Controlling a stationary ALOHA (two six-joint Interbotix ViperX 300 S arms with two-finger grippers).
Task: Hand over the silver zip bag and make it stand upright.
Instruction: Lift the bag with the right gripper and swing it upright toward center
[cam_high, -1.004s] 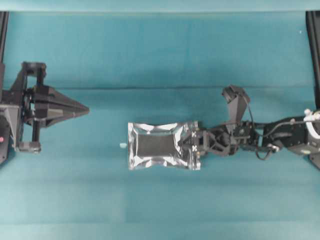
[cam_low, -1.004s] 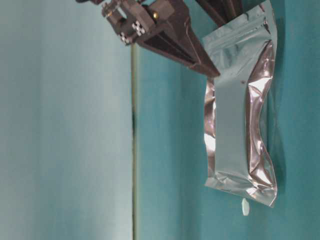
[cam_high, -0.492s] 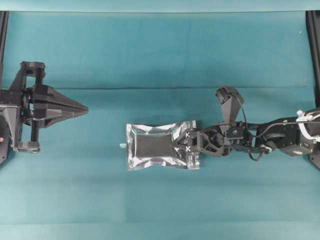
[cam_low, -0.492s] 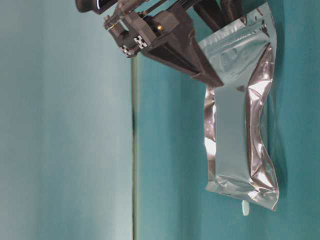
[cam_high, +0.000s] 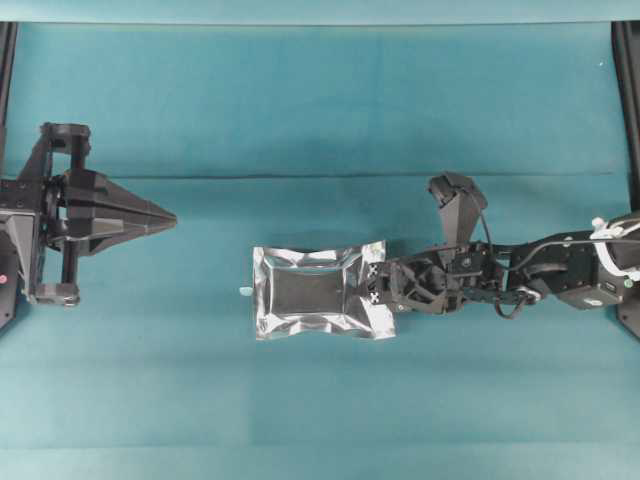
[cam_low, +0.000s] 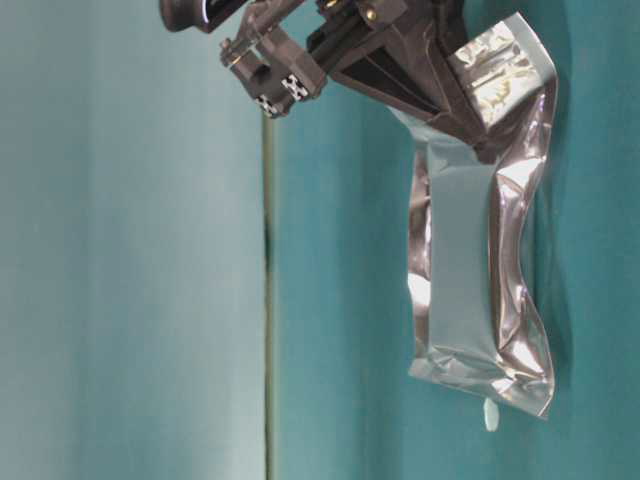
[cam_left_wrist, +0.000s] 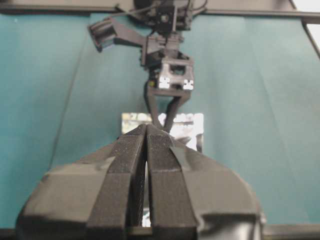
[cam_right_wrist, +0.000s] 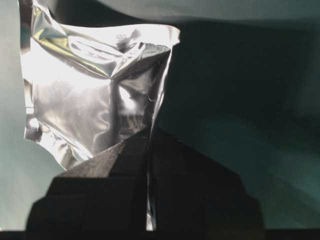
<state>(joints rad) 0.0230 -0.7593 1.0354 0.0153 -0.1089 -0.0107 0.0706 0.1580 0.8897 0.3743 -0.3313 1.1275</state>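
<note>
You have the silver zip bag (cam_high: 318, 292) lying near the middle of the teal table, long side running left to right. It's crinkled shiny foil with a darker grey centre panel. Its right-hand short end is creased and lifted slightly off the cloth.

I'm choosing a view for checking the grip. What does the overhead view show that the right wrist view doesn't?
Only overhead: the shut left gripper far off, and the crinkled silver foil zip bag lying whole on the teal cloth. Only the right wrist view: the foil edge pinched between the shut fingers. Both: the right gripper clamped on the bag.
</note>
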